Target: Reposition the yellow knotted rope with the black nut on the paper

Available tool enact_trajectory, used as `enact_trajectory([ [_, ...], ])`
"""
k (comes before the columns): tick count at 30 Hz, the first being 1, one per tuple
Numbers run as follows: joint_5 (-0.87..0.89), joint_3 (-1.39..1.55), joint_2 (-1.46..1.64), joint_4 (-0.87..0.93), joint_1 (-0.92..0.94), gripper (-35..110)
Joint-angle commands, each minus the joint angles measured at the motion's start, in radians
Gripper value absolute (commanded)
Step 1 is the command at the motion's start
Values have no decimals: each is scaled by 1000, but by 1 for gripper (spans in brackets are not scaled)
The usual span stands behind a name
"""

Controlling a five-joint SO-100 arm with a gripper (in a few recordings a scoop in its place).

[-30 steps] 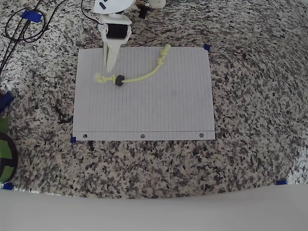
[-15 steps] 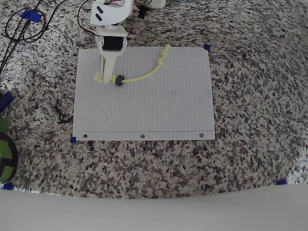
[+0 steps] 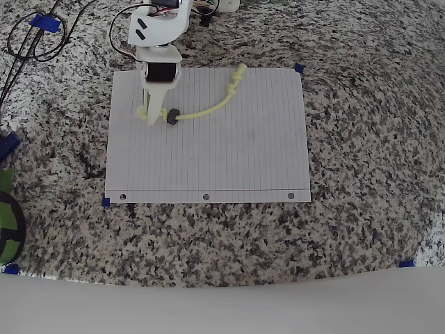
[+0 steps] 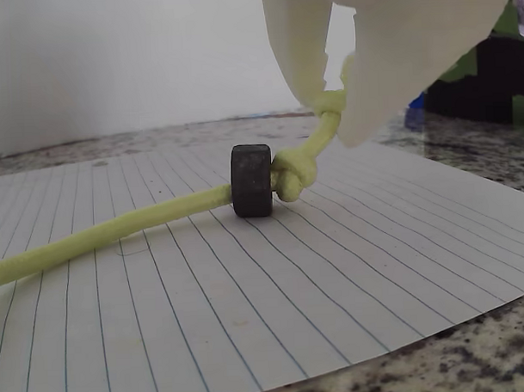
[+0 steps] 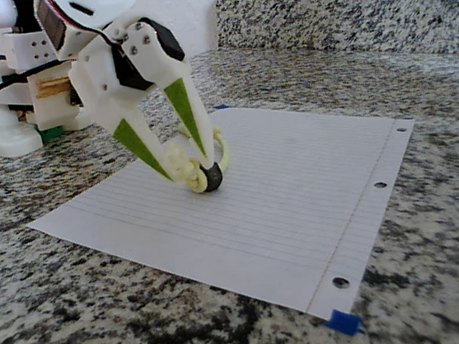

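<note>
The paper (image 3: 229,160) lies flat on the granite counter. On its upper left part the yellow knotted rope (image 3: 208,108) curves from a knot near the top edge down to its left end. The black nut (image 3: 171,115) sits on the cord just right of the left knot. My white gripper (image 3: 151,113) points down onto that left end. In the wrist view the rope's end (image 4: 316,142) rises between the two fingers and touches both, so my gripper (image 4: 334,99) is shut on it. The nut (image 4: 251,180) rests on the paper (image 4: 333,271). In the fixed view the fingertips (image 5: 175,168) flank the knot beside the nut (image 5: 211,176).
Black cables (image 3: 35,35) loop at the counter's upper left. A green and black object (image 3: 7,216) sits at the left edge. The arm's base (image 5: 6,106) stands behind the sheet. A granite backsplash (image 5: 344,9) rises at the far side. A pale strip borders the counter's front (image 3: 222,306).
My gripper has moved slightly left and down from above the cord onto the rope's left knotted end. Rope and nut have barely shifted.
</note>
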Motion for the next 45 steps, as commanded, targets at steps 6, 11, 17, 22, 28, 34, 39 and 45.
enact_trajectory([
  [6, -8, -35, -28, -34, 2, 23],
  [11, -8, -35, -34, -34, -2, 22],
  [17, -8, -35, -31, -28, 2, 0],
  [22, -9, -34, -11, -18, 14, 0],
  [28, -35, -35, 124, -28, 49, 0],
  [34, -69, -32, 348, -8, 114, 0],
  [39, -71, -34, 535, 95, 150, 0],
  [45, -189, -55, 686, 526, 166, 0],
])
